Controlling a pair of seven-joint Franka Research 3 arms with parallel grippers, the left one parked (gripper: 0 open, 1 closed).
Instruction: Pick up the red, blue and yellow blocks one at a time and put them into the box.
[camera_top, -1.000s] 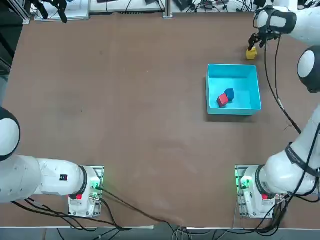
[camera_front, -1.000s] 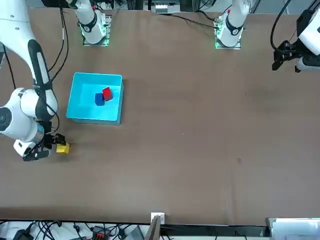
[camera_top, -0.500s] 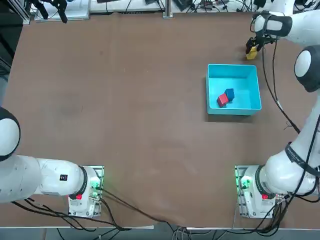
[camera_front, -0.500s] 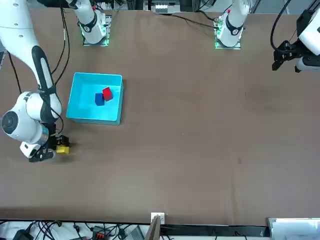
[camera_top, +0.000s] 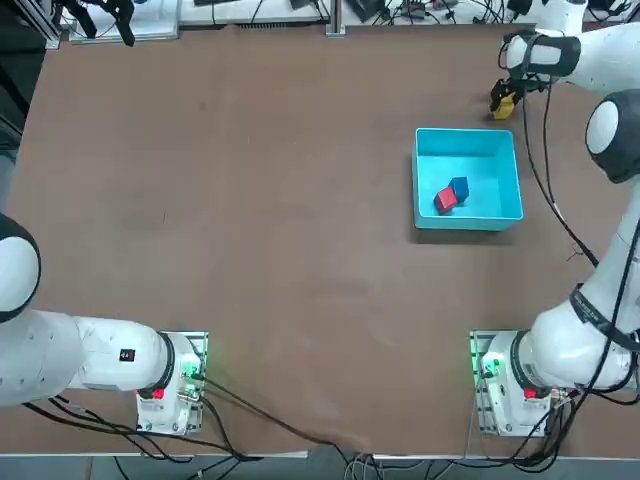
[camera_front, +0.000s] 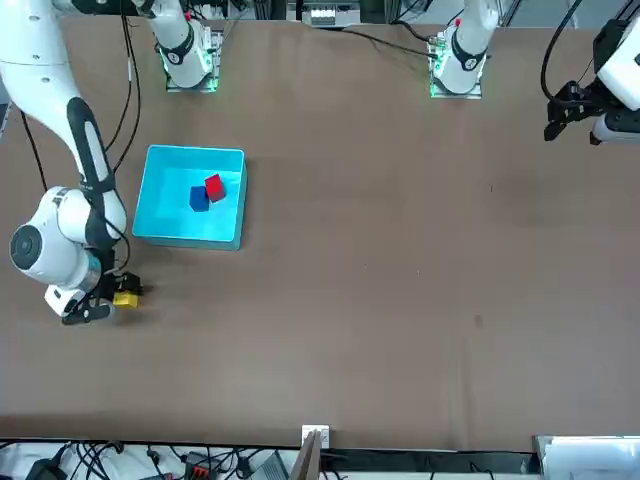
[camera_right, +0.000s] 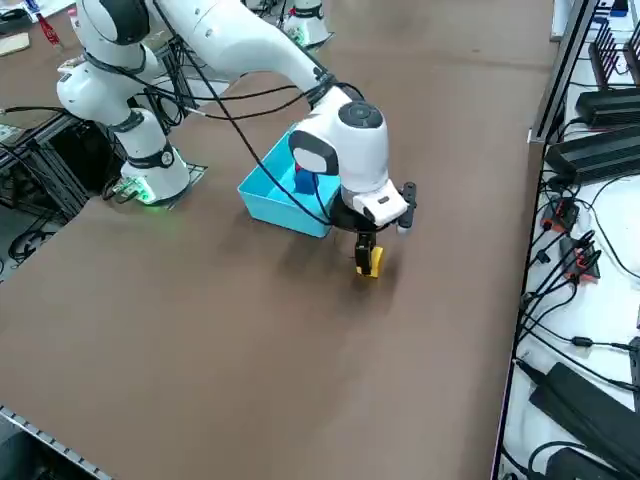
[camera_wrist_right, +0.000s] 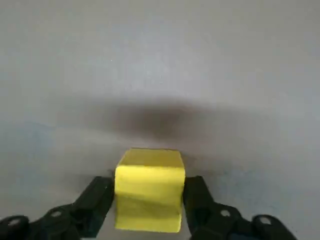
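The right gripper (camera_wrist_right: 149, 200) is down at the table (camera_top: 250, 220), fingers (camera_wrist_right: 95, 200) pressed to both sides of the yellow block (camera_wrist_right: 149, 190); that block sits just beyond the box (camera_top: 468, 187), outside it; red block (camera_top: 445, 200) and blue block (camera_top: 460, 187) lie inside, touching.

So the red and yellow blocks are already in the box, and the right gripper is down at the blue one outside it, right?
Not quite: the colours are swapped. The top view shows the red block and the blue block in the box. The right gripper is down at the yellow block outside it, with a finger on either side.
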